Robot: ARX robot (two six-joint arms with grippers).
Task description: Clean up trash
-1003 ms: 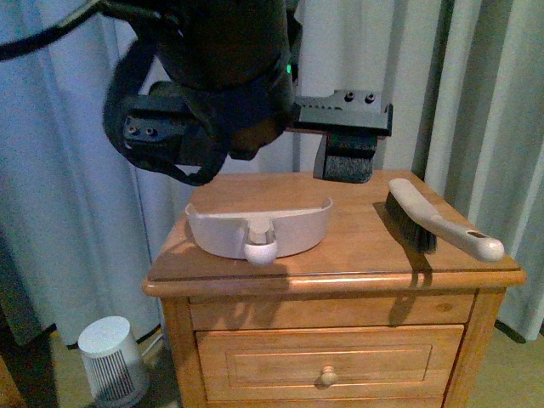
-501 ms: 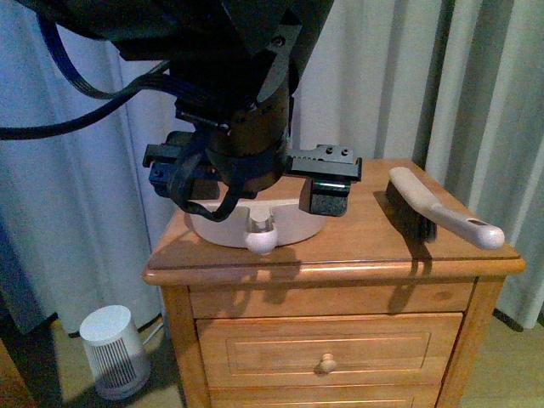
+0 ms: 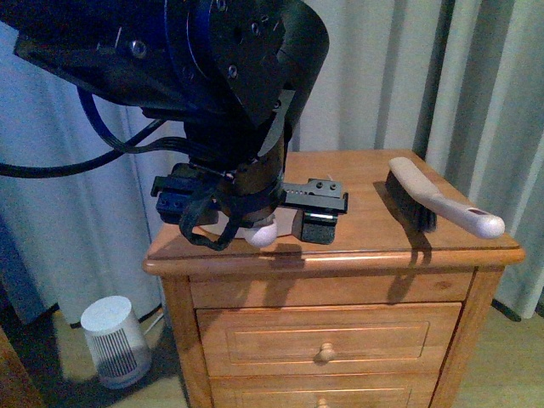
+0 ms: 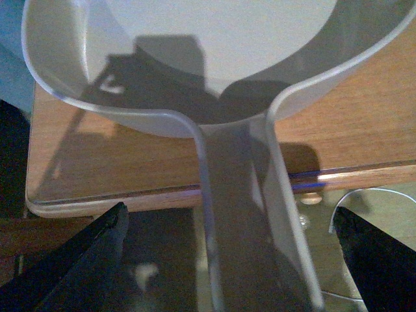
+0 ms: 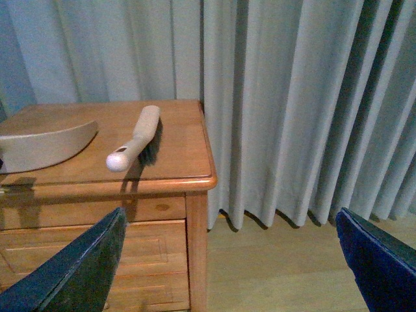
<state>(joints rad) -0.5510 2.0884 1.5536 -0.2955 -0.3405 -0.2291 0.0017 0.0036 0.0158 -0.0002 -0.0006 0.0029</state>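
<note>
On the floor at the far left a white ribbed canister is standing clear of the work; above it the left arm is filling much of the front view and hiding most of the dustpan, so a slip there would likely be going unseen from that camera; the left end effector is hanging with its fingers spread wide on either side of the pan's handle, touching nothing; the handle is reaching out past the front edge of the tabletop, and a closing that lands off-centre could be twisting the smooth plastic or shoving the pan back instead of gripping it; the trash is not showing in any view, not even in the visible part of the pan, so I cannot tell where it is lying; further right the brush is lying near the right edge, its handle tip close to the front corner, where a careless reach could be knocking it off; the right end effector is waiting well off to the right, fingers apart and empty, facing the curtains.
</note>
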